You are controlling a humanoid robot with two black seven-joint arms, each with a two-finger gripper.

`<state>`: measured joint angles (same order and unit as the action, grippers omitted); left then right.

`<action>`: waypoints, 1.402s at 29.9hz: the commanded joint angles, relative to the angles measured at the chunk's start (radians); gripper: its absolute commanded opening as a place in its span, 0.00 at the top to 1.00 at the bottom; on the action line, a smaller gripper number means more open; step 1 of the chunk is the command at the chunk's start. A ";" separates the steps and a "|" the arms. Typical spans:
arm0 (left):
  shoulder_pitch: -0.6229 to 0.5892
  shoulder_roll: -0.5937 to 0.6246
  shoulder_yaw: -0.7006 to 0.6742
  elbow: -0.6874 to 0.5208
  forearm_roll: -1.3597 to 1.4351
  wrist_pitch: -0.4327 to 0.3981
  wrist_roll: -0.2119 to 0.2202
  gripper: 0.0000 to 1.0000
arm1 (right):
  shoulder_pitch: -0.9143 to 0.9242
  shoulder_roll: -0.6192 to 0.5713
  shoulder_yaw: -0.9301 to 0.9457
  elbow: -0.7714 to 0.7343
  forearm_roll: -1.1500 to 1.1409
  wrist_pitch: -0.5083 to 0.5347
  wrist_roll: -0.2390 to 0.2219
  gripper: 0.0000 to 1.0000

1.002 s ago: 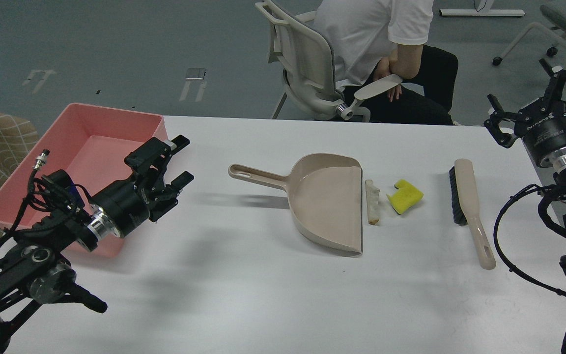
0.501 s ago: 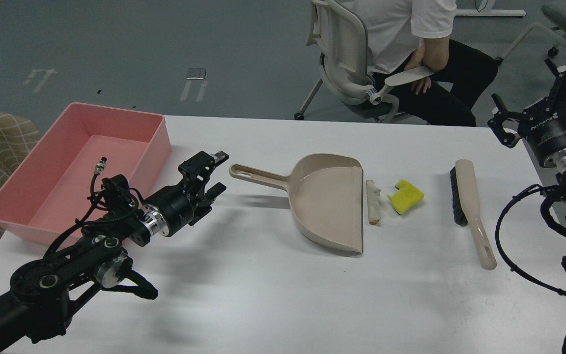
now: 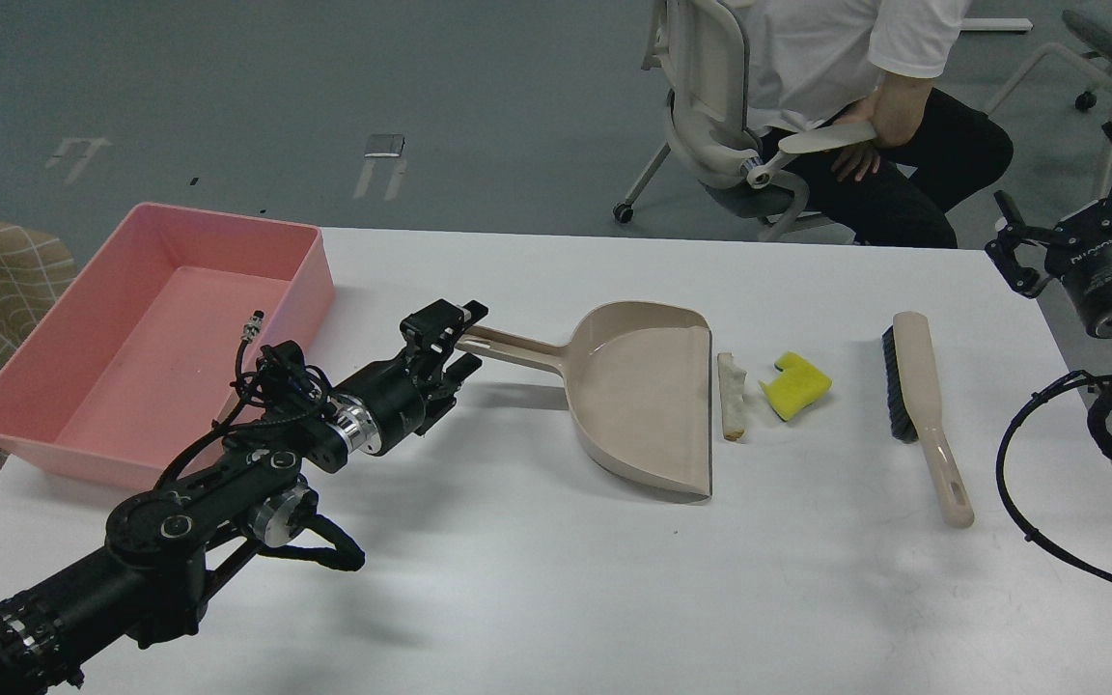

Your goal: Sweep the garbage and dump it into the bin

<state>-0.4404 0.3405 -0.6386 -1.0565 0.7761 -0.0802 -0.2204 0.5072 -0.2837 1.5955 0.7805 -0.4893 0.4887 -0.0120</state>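
At the far left, the pink bin sits on the white table with its near-left corner at the table's left edge, in the same place as before. The left gripper has travelled rightward out from beside the bin and now has its two fingers spread on either side of the free end of the dustpan handle; whether they touch it cannot be told. The beige dustpan has not moved, its straight open lip facing right. Just beside that lip lies the pale bread-like slice, and just right of it the yellow sponge chunk, both unmoved and slightly apart from each other. Further right the brush lies with its bristles on the left side and its handle pointing near, also unchanged. At the far right edge the right gripper hangs above and beyond the table's right side, shifted a little rightward, fingers spread; white lettering on its black body is too small to read. The seated person beyond the table has rolled further right.

The near half of the table is bare, and the left arm reaches across the space between the bin and the dustpan.
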 commanded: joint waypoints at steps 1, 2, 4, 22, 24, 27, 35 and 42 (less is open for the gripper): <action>-0.012 -0.003 -0.007 0.033 -0.011 -0.004 0.001 0.26 | -0.001 0.000 0.000 0.002 0.000 0.000 0.000 0.00; -0.012 -0.005 -0.010 0.045 -0.012 -0.006 0.000 0.26 | -0.003 0.000 0.000 0.003 0.000 0.000 0.000 0.00; -0.012 -0.005 -0.015 0.047 -0.015 -0.006 0.000 0.26 | -0.007 0.000 0.000 0.003 0.000 0.000 0.000 0.00; -0.011 -0.049 -0.001 0.035 -0.008 -0.003 -0.011 0.43 | -0.015 0.001 0.000 -0.003 0.000 0.000 0.000 0.00; -0.006 -0.048 0.000 0.035 -0.003 -0.003 -0.011 0.43 | -0.015 0.001 0.000 -0.003 0.000 0.000 0.000 0.00; -0.004 -0.049 0.000 0.035 -0.001 -0.003 -0.020 0.51 | -0.019 0.001 -0.002 -0.001 0.000 0.000 0.000 0.00; -0.012 -0.041 0.029 0.046 0.002 0.002 -0.042 0.78 | -0.023 -0.006 0.000 -0.003 0.000 0.000 0.000 0.00; -0.012 -0.043 0.030 0.046 0.002 0.002 -0.068 0.89 | -0.023 -0.012 -0.002 0.003 -0.005 0.000 -0.002 0.00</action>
<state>-0.4525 0.2963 -0.6090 -1.0109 0.7781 -0.0783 -0.2707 0.4846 -0.2925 1.5951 0.7795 -0.4893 0.4887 -0.0124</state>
